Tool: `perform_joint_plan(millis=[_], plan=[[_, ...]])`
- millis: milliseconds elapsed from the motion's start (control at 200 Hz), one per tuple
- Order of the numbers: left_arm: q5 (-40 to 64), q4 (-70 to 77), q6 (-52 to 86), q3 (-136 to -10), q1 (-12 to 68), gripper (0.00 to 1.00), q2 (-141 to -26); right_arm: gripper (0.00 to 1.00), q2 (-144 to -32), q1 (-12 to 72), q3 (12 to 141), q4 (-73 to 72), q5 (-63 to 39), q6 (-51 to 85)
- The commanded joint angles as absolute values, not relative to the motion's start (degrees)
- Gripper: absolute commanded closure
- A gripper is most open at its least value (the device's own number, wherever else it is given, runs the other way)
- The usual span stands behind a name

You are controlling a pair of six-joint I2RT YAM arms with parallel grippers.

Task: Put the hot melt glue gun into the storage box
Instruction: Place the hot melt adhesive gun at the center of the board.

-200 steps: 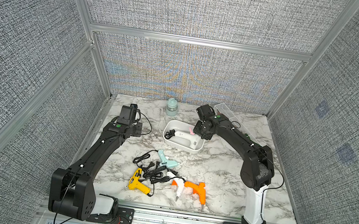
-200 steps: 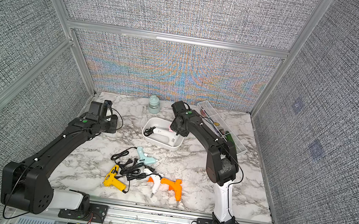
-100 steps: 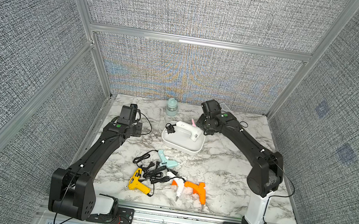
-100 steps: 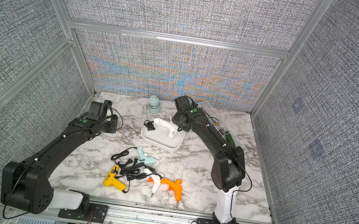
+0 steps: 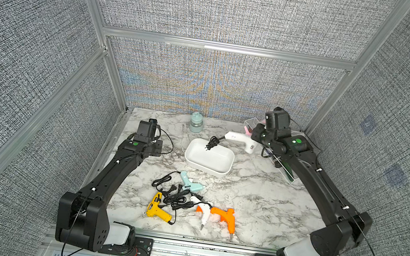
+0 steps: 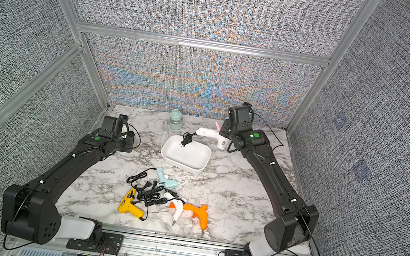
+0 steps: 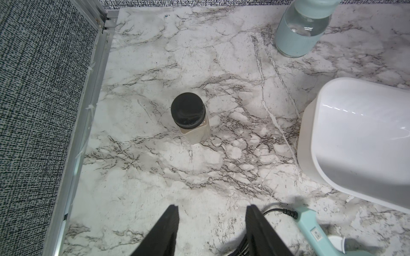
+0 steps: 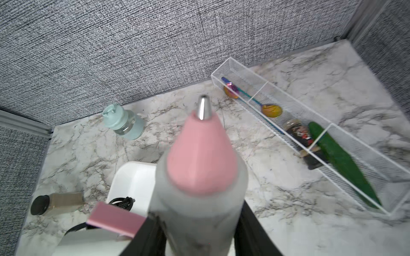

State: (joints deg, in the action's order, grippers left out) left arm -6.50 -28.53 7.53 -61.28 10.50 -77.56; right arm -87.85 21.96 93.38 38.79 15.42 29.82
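You are carrying the white plastic, pink-nozzled hot melt glue gun (image 5: 239,139), grasped in the right gripper (image 8: 199,230), raised just beyond the shallow white plastic storage box's (image 5: 217,160) far corner, with the left gripper (image 7: 212,208) idling released and empty beside that box; in my judgement, carrying it clear of the box after lifting it out, lowering and letting go are pending.

Bright even light; soft shadows; moiré on back wall (image 5: 211,91); glue gun (image 8: 200,168) blurred.

We read no word, brand or number in any view. The handle label of the white hot melt glue gun (image 5: 239,138), the picture label on the small jar (image 8: 298,135) and the switch marks on the teal glue gun (image 7: 310,228) are illegible.
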Motion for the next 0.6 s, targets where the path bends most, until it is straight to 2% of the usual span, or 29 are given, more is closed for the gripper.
perform_joint_plan(millis=[0, 250, 596], plan=[[-6.8, -29.6, 7.3, -61.9, 10.5, 0.46, -77.9, 0.86, -84.5, 18.1, 92.3, 42.1, 11.3, 24.0], [-5.8, -29.1, 7.6, -62.1, 10.5, 0.46, -79.0, 0.85, -74.4, 11.4, 84.0, 47.3, 3.1, 22.4], [-5.1, -28.7, 7.8, -62.2, 10.5, 0.46, -80.0, 0.85, -70.5, 10.0, 71.8, 51.2, 2.1, 21.0]])
